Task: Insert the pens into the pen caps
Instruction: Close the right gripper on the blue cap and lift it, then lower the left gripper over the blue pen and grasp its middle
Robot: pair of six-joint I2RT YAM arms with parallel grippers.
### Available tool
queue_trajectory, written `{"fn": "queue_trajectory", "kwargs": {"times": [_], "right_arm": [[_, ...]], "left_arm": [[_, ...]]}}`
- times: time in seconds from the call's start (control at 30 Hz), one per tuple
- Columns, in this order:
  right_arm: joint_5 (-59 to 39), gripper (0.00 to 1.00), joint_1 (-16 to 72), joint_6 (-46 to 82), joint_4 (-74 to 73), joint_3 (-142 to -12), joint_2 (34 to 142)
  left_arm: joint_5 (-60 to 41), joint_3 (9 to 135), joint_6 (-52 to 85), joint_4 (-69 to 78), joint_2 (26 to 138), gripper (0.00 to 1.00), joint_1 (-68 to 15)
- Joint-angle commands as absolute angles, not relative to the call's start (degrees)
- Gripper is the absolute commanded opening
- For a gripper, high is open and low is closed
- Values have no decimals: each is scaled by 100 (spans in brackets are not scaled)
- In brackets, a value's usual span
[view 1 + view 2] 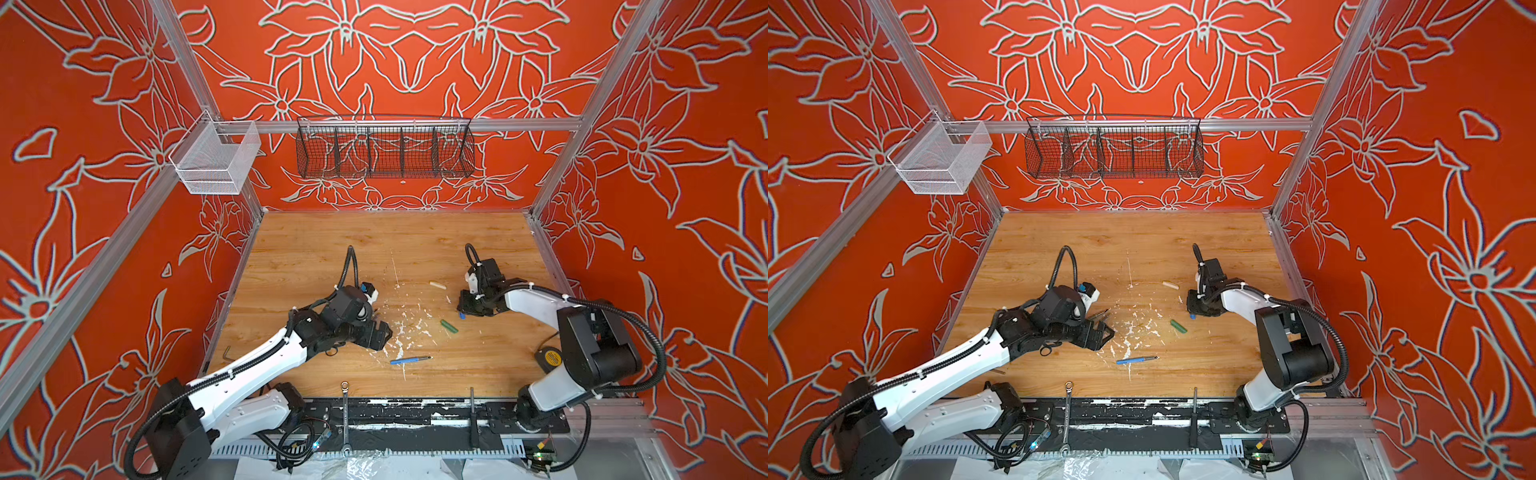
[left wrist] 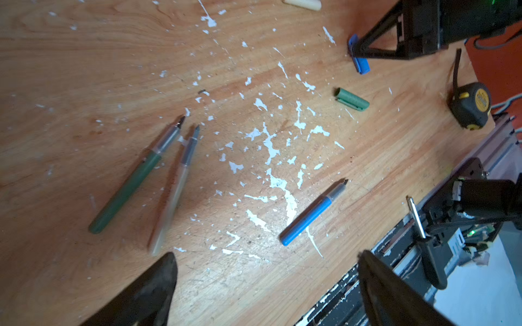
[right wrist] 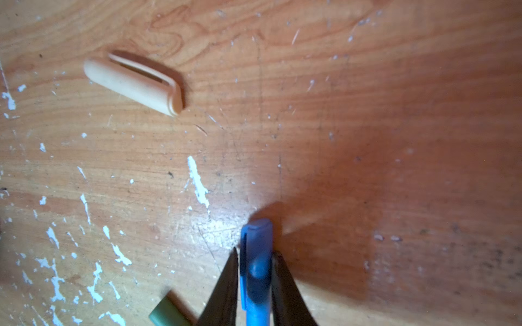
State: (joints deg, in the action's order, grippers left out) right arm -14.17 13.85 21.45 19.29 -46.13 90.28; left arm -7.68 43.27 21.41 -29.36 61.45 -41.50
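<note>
Blue cap [image 3: 258, 240] clamped in right claw [image 3: 256, 252]; left claw [image 2: 267, 253] spread wide; wire basket [image 1: 384, 151] hangs on rail [image 1: 519, 124].

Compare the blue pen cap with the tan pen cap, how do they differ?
The blue pen cap is pinched in the right gripper; the tan pen cap lies free on the table. The blue pen cap points along the gripper's fingers, while the tan pen cap lies crosswise to them. Both are short clipped caps with no pen inside.
</note>
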Motion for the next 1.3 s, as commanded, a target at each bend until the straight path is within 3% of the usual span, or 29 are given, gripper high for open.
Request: {"fn": "queue_trajectory", "kwargs": {"times": [0.0, 0.53, 0.87, 1.27], "right_arm": [[-1449, 23, 1359, 2000, 2304, -4636, 9070], [-1490, 19, 1377, 1994, 2621, -4852, 9212], [-1424, 13, 1377, 2126, 2687, -4808, 8755], [-1589, 9, 1373, 2354, 2690, -4624, 8099]], "left_arm": [[-714, 4562, 1998, -3180, 6376, 97, -4351], [-202, 5119, 1709, -3499, 7594, 98, -5539], [93, 5619, 1463, -3616, 8660, 100, -5926], [323, 5681, 1424, -3538, 9100, 94, -6100]]}}
